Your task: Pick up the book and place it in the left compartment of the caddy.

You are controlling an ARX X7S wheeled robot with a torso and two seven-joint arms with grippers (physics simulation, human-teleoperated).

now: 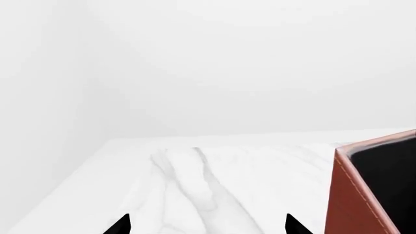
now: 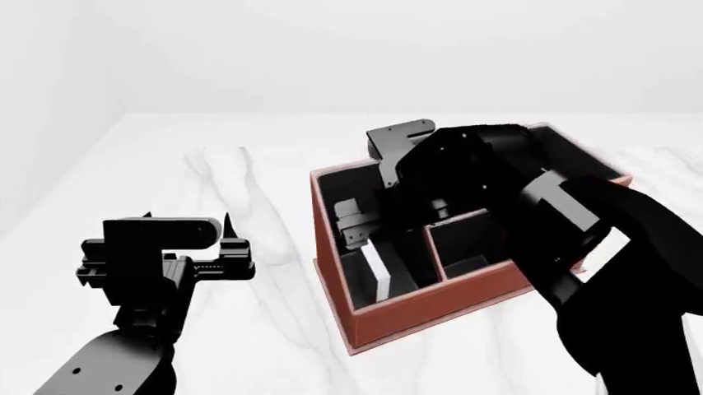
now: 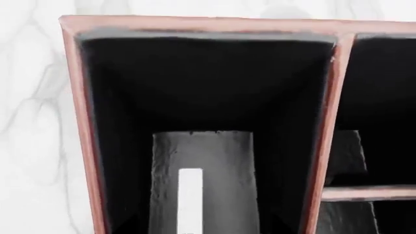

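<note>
Book stands in left compartment, below right claw.

One desk with a white marbled top is seen, and on it one caddy of reddish-brown with a black interior. In the head view two of the caddy's sections can be counted with open floor showing: one long left compartment and a smaller one beside it; whatever lies farther back is covered by an arm. One book is counted, standing on edge inside the left compartment, with its white page edge showing. Two arms are seen, each ending in one hand: one left hand and one right hand. Two dark fingertips are seen in the left wrist view.
</note>
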